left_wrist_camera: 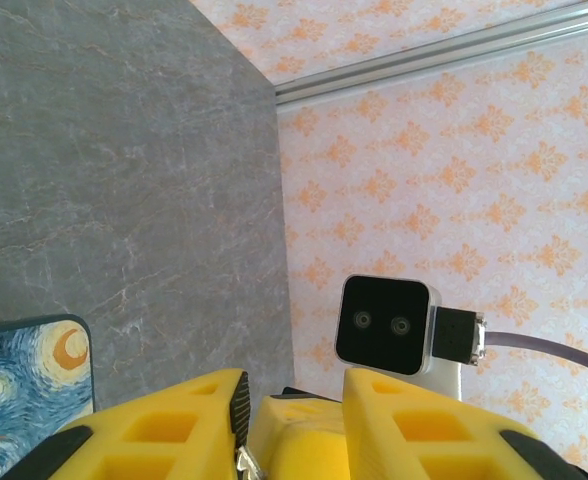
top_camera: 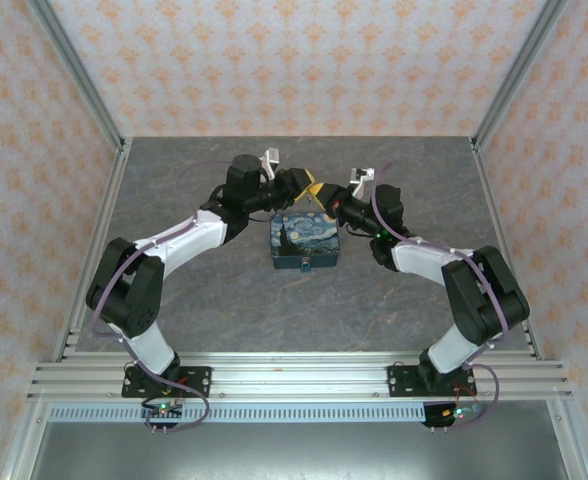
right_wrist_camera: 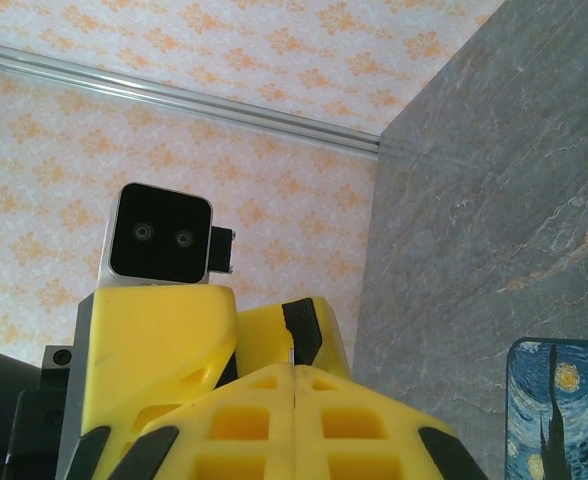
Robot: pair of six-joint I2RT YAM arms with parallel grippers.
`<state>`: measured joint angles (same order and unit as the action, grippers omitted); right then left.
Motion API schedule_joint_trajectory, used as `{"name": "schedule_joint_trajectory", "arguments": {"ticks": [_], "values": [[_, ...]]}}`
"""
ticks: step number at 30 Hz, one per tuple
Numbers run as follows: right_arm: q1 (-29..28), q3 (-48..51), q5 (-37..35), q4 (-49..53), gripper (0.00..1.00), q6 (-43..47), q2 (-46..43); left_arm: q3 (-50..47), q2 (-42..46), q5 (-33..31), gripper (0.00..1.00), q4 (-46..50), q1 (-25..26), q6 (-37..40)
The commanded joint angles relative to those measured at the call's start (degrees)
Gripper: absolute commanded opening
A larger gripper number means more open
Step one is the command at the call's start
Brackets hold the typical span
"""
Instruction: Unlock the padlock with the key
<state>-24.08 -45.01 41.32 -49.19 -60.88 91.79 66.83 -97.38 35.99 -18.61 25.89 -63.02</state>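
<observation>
on grey table (top_camera: pixel 174 215), starry tin (top_camera: pixel 305 243), jaws nose-to-nose behind

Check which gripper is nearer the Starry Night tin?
Right, narrowly. The right gripper hangs just beyond the far edge of the tin; the left gripper hovers just beyond the tin's far edge, its tips meeting the right's.

We see the Starry Night tin (top_camera: pixel 305 243) mid-table (top_camera: pixel 224 320) — grey stone-look top, orange-patterned walls (top_camera: pixel 274 60) around.
</observation>
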Motion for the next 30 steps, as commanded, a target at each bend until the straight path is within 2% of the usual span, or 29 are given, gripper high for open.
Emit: {"name": "schedule_joint_trajectory", "arguments": {"ticks": [1, 7, 14, 17, 18, 21, 22, 25, 30], "values": [[-0.10, -1.44, -0.13, -3.63, 0.00, -0.20, 0.30, 1.71, -0.70, 0.81, 0.30, -1.89, 0.58, 0.01], [-0.15, -1.44, -0.20, -3.63, 0.00, -0.21, 0.39, 1.32, -0.54, 0.59, 0.24, -2.00, 0.83, 0.01], [-0.15, -1.33, -0.44, -3.55, 0.00, -0.29, 0.23, 1.34, -0.53, 0.32, 0.02, -1.91, 0.80, -0.12], [-0.04, -1.16, -0.77, -3.31, 0.00, -0.37, -0.07, 1.60, -0.59, 0.18, 0.00, -1.78, 0.83, -0.08], [0.06, -0.98, -0.99, -3.07, 0.05, -0.42, -0.34, 1.75, -0.53, 0.15, 0.00, -1.78, 0.83, -0.02], [0.95, 0.79, -2.84, -2.69, 0.39, -0.39, -2.35, 2.38, -0.36, 0.13, 0.00, -1.35, 0.81, 0.16], [1.43, 1.52, -3.78, -2.36, 0.47, -0.38, -3.31, 2.73, -0.35, 0.22, 0.00, -1.18, 0.82, 0.31], [2.70, 2.93, -5.66, -2.03, 0.56, -0.29, -5.55, 3.78, -0.29, 0.32, 0.00, -0.81, 0.81, 0.51], [3.52, 2.37, -6.93, -2.23, 0.60, 0.83, -7.18, 6.08, -0.55, 0.41, 0.00, -0.55, 0.83, 0.30]]}}
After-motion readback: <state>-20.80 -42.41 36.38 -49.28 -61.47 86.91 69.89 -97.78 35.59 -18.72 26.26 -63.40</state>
